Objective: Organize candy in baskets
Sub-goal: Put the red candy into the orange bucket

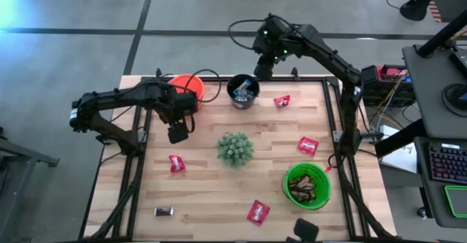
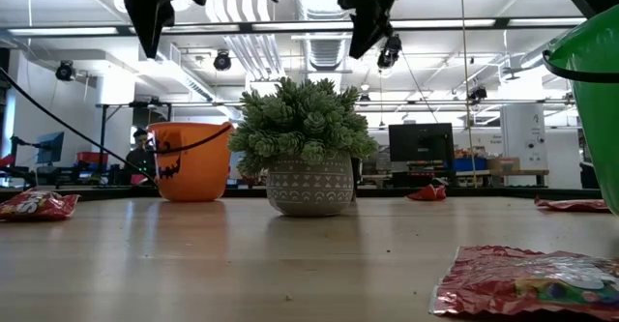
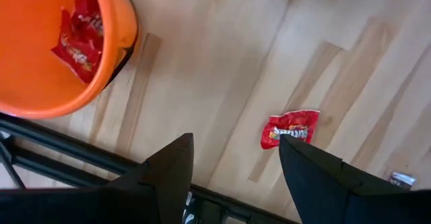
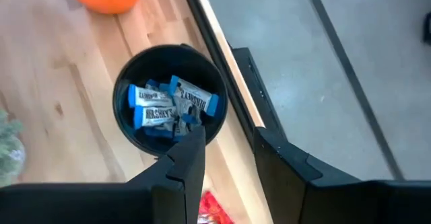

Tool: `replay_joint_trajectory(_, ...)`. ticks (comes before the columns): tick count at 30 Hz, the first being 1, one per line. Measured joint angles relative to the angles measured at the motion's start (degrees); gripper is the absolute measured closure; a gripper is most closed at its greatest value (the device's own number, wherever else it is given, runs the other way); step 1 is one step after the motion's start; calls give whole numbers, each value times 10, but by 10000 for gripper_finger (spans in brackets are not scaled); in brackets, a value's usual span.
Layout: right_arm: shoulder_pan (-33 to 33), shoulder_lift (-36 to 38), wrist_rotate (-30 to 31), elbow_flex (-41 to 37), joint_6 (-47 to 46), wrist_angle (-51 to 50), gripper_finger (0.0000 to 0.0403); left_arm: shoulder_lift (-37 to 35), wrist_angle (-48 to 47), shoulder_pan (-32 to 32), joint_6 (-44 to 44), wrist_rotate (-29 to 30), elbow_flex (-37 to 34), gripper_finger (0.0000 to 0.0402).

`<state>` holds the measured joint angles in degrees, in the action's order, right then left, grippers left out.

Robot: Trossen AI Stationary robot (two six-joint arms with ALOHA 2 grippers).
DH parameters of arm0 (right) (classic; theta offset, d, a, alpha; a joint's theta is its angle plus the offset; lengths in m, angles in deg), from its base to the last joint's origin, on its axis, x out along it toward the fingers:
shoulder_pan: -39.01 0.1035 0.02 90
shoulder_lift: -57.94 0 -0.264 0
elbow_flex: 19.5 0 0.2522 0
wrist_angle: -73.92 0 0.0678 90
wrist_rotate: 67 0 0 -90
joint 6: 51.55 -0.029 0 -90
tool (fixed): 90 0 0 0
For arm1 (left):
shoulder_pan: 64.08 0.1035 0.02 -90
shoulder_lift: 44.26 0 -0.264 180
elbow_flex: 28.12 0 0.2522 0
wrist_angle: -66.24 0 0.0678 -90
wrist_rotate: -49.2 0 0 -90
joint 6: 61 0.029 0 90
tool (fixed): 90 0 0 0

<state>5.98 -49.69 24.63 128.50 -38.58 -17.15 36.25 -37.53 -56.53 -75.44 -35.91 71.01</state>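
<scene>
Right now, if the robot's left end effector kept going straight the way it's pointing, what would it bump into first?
Probably the bare wooden table. The left end effector is open and points down at it, between the orange basket and a red candy. Nothing shows in the way, though depth is hard to judge.

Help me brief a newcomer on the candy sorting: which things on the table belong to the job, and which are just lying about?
Job:
orange basket
black basket
green basket
loose red candies
dark candy

Lying about:
potted plant
</scene>
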Motion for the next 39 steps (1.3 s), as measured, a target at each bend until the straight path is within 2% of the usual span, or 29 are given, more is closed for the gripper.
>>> replay_joint_trajectory(4, 1, 9, -1, 5, -44, -15, 284, 0, 0, -18, -12, 0, 0, 200)
replay_joint_trajectory(9, 4, 12, -1, 6, -95, -46, 284, -9, 0, -34, -84, 0, -15, 200)
replay_joint_trajectory(17, 22, 13, -1, 6, -142, -61, 284, -55, 0, -52, -238, -1, -74, 200)
replay_joint_trajectory(27, 46, 12, -1, 6, -206, -65, 284, -111, 10, -70, -393, -36, -173, 200)
replay_joint_trajectory(34, 59, 12, -1, 6, -208, -93, 284, -120, 97, -75, -445, -70, -242, 200)
replay_joint_trajectory(39, 64, 12, -1, 6, -184, -129, 284, -107, 157, -78, -477, -69, -258, 200)
